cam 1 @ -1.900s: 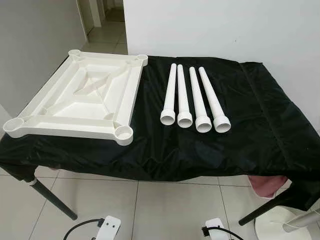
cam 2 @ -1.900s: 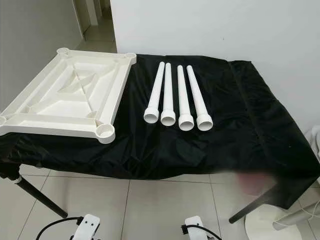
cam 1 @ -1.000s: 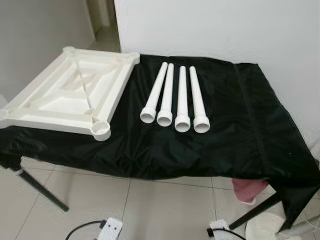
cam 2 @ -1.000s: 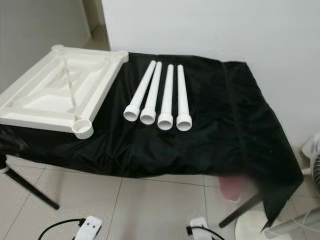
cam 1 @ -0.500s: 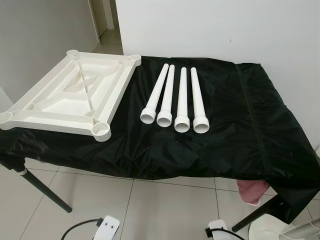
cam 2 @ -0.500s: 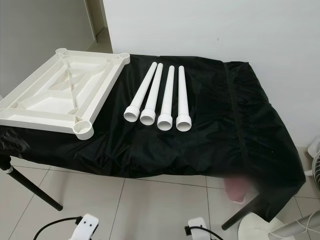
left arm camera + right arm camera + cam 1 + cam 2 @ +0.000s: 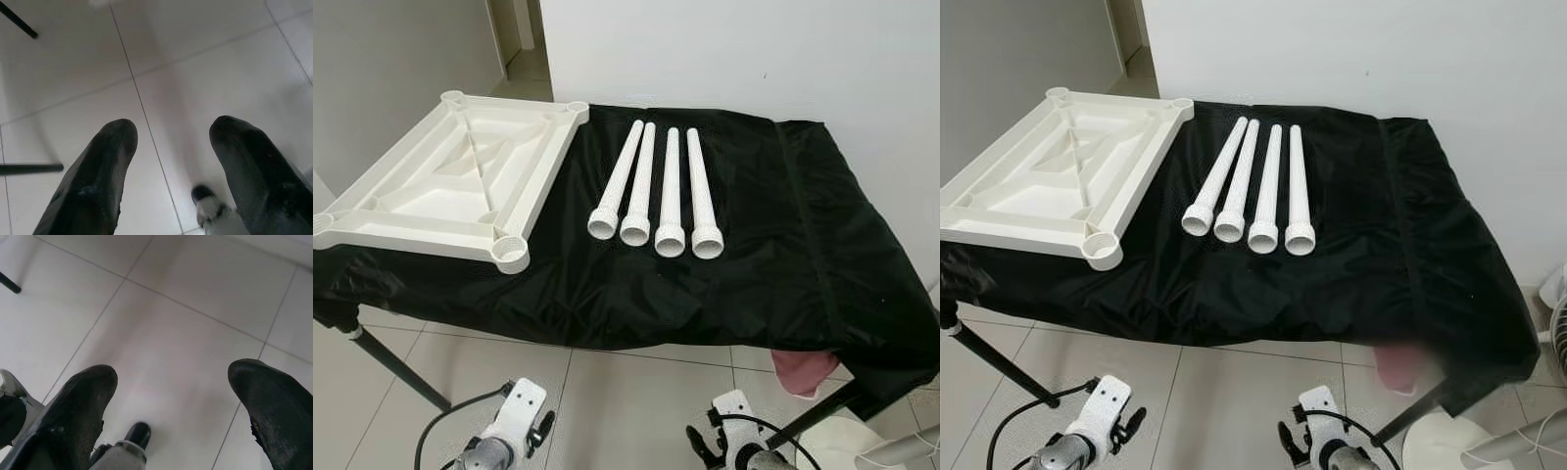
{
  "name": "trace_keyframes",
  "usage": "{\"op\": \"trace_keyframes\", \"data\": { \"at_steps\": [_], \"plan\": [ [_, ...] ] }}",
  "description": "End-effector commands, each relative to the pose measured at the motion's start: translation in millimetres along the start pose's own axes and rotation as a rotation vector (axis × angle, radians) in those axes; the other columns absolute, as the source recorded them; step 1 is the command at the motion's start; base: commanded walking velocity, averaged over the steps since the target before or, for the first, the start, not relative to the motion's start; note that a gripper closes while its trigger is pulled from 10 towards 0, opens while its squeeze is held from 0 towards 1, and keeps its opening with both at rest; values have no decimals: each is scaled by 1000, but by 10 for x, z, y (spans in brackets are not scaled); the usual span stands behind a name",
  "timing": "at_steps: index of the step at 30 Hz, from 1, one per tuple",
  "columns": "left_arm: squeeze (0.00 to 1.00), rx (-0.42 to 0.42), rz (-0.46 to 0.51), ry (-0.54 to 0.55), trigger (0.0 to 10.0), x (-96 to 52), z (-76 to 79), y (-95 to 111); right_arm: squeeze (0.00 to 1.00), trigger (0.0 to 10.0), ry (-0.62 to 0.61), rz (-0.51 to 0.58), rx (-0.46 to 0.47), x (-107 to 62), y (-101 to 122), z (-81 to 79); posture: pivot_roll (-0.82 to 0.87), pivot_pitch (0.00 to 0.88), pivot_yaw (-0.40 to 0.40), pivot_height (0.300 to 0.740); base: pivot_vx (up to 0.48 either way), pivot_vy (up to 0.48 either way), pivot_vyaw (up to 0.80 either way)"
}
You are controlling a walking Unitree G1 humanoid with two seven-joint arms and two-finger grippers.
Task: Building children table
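Note:
A white plastic tabletop [image 7: 460,181] lies upside down on the left part of a table draped in black cloth [image 7: 783,225], with a round threaded socket [image 7: 511,254] at each corner. Several white tube legs [image 7: 658,186] lie side by side in the middle of the cloth, wide ends toward me. Both arms hang low in front of the table, the left arm [image 7: 514,423] and the right arm [image 7: 732,446]. My left gripper [image 7: 174,129] is open over bare floor tiles. My right gripper [image 7: 172,374] is open too, holding nothing.
Black table legs [image 7: 396,367] slant down to the white tiled floor [image 7: 626,401]. A pink cloth [image 7: 803,370] hangs under the table's right side, with a white round base [image 7: 1449,446] beside it. A white wall stands behind the table; a doorway [image 7: 514,29] opens at the back left.
The camera has shifted a little, and both arms have risen further into the bottom of the eye views. The tabletop and legs lie as before.

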State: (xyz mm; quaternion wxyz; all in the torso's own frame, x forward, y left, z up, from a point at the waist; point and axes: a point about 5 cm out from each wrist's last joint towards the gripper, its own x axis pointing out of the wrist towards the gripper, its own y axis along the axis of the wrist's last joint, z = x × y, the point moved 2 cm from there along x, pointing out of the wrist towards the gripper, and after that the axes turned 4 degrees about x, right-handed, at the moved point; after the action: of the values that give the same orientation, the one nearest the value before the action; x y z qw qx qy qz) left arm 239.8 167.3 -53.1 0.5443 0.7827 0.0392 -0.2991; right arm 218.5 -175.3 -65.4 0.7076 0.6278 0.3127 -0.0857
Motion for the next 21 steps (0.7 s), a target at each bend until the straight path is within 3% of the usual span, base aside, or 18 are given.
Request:
{"op": "trace_keyframes", "data": {
  "at_steps": [1, 5, 7, 10, 12, 16, 18, 19, 21],
  "plan": [
    [0, -2, 84, -301, 10000, -60, 176, 74, 0, 10000, 57, 33, -15, -34, 20, -24, -27, 29, 19, 740, 0, 0, 0],
    [0, -1, 137, -330, 10000, -75, 187, 148, 0, 10000, 87, 67, -29, -50, 66, -25, -27, 29, 19, 740, 0, 0, 0],
    [0, 10, 205, -431, 10000, -149, 272, 244, 0, 10000, 151, 135, -57, -86, 180, -26, -32, 31, 17, 740, 0, 0, 0],
    [0, 42, 247, -492, 10000, -211, 324, 310, 0, 10000, 194, 178, -76, -115, 264, -29, -32, 33, 16, 740, 0, 0, 0],
    [0, 91, 311, -597, 10000, -333, 396, 457, 0, 10000, 298, 259, -115, -198, 450, -50, -34, 37, 15, 740, 0, 0, 0],
    [0, 116, 351, -645, 10000, -405, 412, 579, 0, 10000, 364, 306, -145, -269, 580, -63, -34, 38, 14, 740, 0, 0, 0],
    [0, 118, 427, -701, 10000, -516, 381, 852, 0, 10000, 476, 379, -207, -416, 814, -73, -36, 42, 13, 740, 0, 0, 0],
    [0, 118, 427, -701, 10000, -516, 381, 852, 0, 10000, 476, 379, -207, -416, 814, -73, -36, 42, 13, 740, 0, 0, 0],
    [0, 92, 491, -714, 10000, -615, 313, 1082, 0, 10000, 559, 419, -241, -547, 989, -99, -42, 46, 17, 740, 0, 0, 0]
  ]
}}
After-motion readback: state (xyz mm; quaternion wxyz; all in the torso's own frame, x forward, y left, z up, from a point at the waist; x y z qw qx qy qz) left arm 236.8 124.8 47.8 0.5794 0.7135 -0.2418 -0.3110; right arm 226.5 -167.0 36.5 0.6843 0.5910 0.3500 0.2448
